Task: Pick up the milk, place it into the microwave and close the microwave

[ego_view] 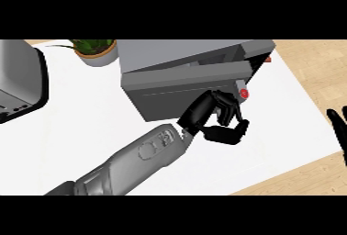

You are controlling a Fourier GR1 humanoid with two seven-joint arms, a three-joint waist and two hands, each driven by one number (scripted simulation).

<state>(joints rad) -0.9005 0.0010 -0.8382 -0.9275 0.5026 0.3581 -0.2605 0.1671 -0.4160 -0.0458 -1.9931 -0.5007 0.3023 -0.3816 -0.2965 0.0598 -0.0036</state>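
a: starting at the counter's (81,114) left edge, what sits there?

b: a grey appliance (17,78) with a dark side, cut off by the view's left border. just right of it, at the counter's far edge, a potted plant (95,49) stands in a pale round pot.

a: and next along?

b: the grey microwave (183,73), set near the far edge, right of the plant. its door (186,78) is swung most of the way across the front, leaving a dark gap at its right end.

a: where is the milk?

b: inside the microwave, as far as i can tell. none of it shows through that gap: the small reddish piece (268,58) by the top right corner is outside the microwave, on the counter behind its right side. another red and white spot lower down by the door's end could be part of the milk, i cannot tell. the rest is hidden behind the door.

a: the left hand?

b: the left hand (213,117) comes up from the counter's near edge on its grey forearm (136,158), and sits at the right end of the door. its fingers (227,106) are curled, the thumb (224,134) bent below them; they hold nothing that i can see, and lie against the door's lower right corner.

a: and the right hand?

b: the right hand (338,128) shows at the view's right border, past the counter's right edge, over the wooden floor (311,59). its fingers are straight and point up, holding nothing.
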